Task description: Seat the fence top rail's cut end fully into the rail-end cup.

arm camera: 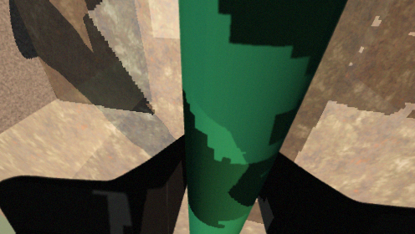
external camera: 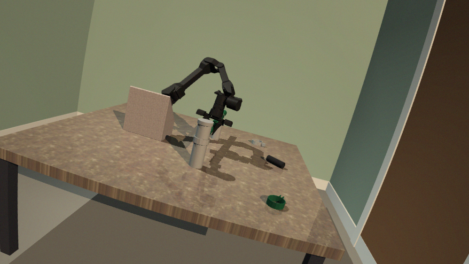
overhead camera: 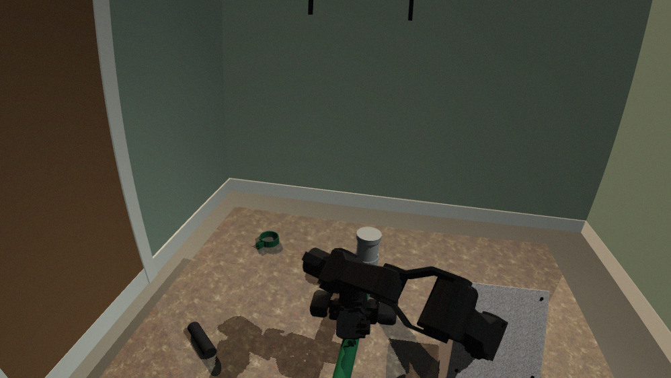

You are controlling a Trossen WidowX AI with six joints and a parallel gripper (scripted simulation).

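My gripper [arm camera: 222, 140] [external camera: 213, 130] is shut on the green fence rail [arm camera: 243, 83] [overhead camera: 346, 360]. The rail runs between both fingers in the wrist view and out toward the front edge of the top view. The big grey post [external camera: 198, 155] [overhead camera: 367, 251] stands upright, with its post cap [external camera: 205, 122] [overhead camera: 368, 233] on top. The brace band [external camera: 201, 140] is around the post below the cap. The rail-end cup and the rail's cut end are hidden behind the post and my gripper. A smaller pale post [external camera: 215, 133] stands behind; the loop cap cannot be made out.
A green ring clamp [overhead camera: 269, 242] [external camera: 276, 203] and a black cylinder [overhead camera: 202, 339] [external camera: 275, 161] lie on the table [external camera: 98, 154]. A pale grey clamp [external camera: 257, 142] lies near the far edge. A pinkish wedge-shaped block [external camera: 145, 112] stands near the arm's base.
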